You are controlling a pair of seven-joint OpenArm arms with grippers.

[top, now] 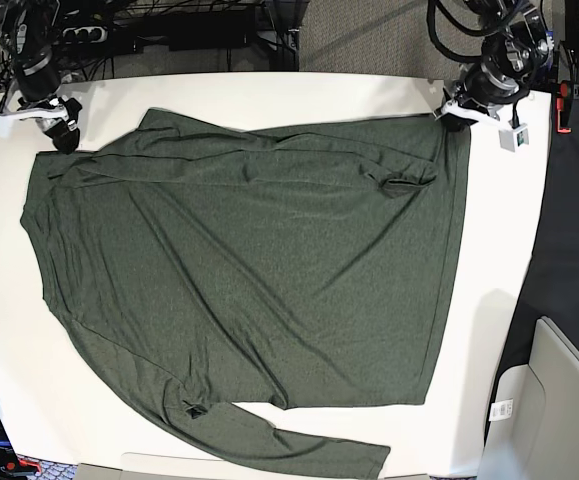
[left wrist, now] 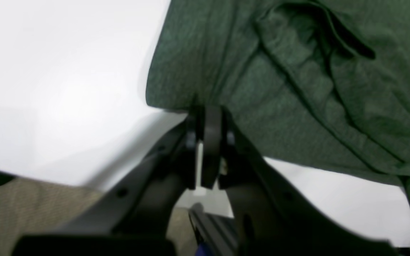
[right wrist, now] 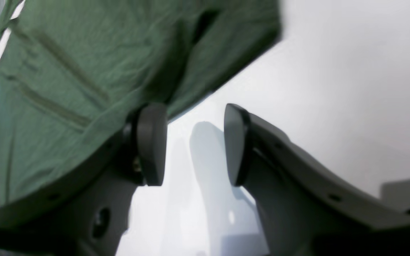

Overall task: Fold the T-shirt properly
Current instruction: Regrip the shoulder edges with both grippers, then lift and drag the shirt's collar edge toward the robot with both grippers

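Covering most of the white table (top: 269, 90), the T-shirt (top: 259, 270), carpet (top: 369, 40) beyond.

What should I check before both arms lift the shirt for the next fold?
1. Left end effector shut on the shirt corner: ok.
2. Right end effector gripping cloth: not ok; jaws open, nothing between them, shirt edge beside one pad.
3. Shirt lying flat on the table: not ok; wrinkles, and a sleeve folded across the top.
4. Lower sleeve on the table: ok.
5. Both layers caught by left: cannot tell.
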